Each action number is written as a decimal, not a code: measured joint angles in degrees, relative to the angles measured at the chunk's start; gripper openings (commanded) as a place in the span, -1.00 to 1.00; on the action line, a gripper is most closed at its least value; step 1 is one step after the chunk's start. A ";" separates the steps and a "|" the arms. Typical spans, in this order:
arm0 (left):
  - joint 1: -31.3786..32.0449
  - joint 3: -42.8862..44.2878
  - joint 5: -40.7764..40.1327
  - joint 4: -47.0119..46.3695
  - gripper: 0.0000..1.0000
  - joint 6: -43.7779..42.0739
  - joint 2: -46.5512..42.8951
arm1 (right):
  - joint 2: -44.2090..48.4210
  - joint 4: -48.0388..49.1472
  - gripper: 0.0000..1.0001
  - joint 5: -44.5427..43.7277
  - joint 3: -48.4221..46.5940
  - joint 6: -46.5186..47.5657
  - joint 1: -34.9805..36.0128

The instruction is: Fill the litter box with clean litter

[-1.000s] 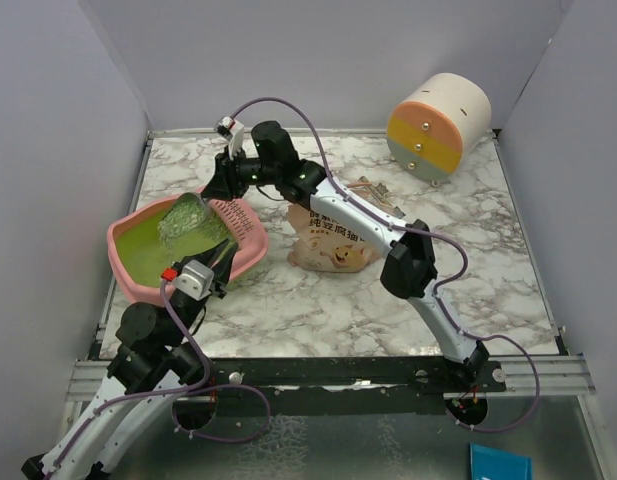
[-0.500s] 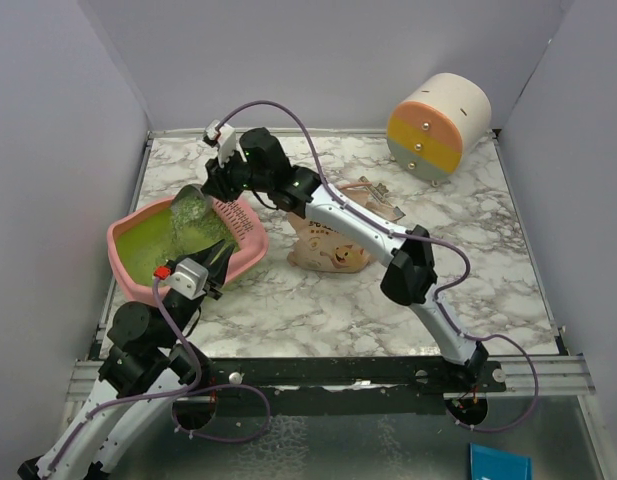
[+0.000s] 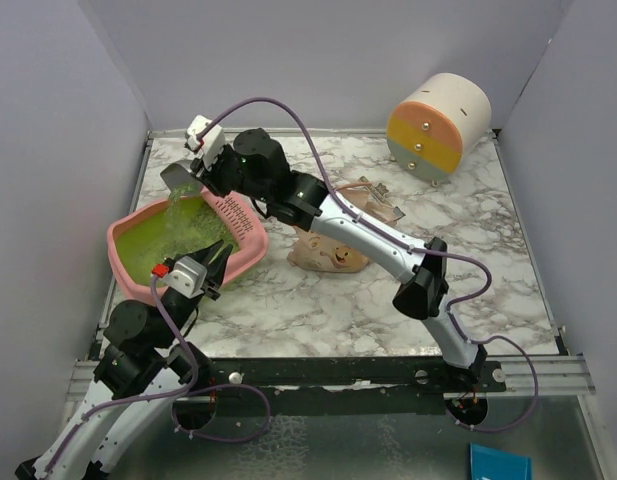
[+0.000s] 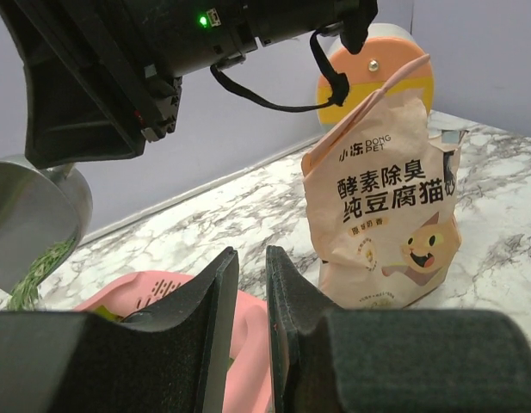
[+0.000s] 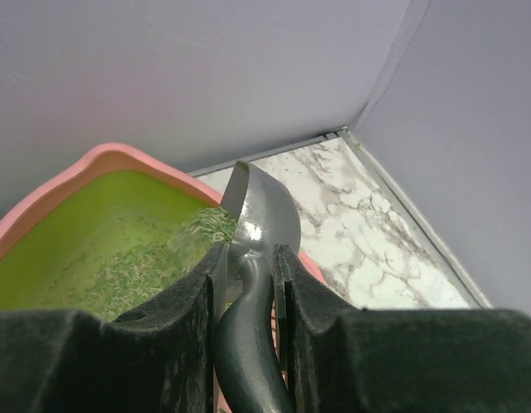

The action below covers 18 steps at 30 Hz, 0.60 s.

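Observation:
The pink litter box [image 3: 123, 235], yellow-green inside, sits at the left of the table. Litter granules [image 3: 183, 230] lie over its floor and also show in the right wrist view [image 5: 119, 267]. My right gripper [image 3: 210, 172] is shut on the handle of a grey metal scoop [image 3: 180, 177], held tilted above the box's far edge. Granules fall from the scoop [image 5: 261, 215] into the box [image 5: 41, 215]. My left gripper [image 3: 220, 258] is slightly open and empty above the box's near right rim [image 4: 248, 318]. The tan cat-printed pouch [image 3: 333, 250] stands right of the box and also shows in the left wrist view [image 4: 390, 215].
A round cream-orange-yellow drawer unit [image 3: 438, 125] stands at the back right. Grey walls close in the left, back and right sides. The right arm reaches across the pouch. A slotted pink rim piece [image 3: 238, 210] sits on the box's right side.
My right gripper has lifted the scoop up, from low over the box to above its far edge. The left gripper stays above the rim.

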State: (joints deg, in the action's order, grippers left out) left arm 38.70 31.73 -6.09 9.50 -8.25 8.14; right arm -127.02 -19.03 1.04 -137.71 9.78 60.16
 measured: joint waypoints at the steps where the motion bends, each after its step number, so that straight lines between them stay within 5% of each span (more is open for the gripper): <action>1: 0.00 0.11 0.00 0.13 -0.53 0.00 0.11 | 0.09 0.28 -0.98 -1.05 0.11 1.27 0.55; 18: 0.00 0.52 0.02 0.52 -0.52 0.07 1.66 | 0.28 5.25 -0.98 -14.58 5.49 12.92 3.87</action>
State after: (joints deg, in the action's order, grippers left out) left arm 38.70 32.25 -6.07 10.02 -8.19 9.80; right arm -126.74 -13.78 -13.54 -132.22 22.70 64.03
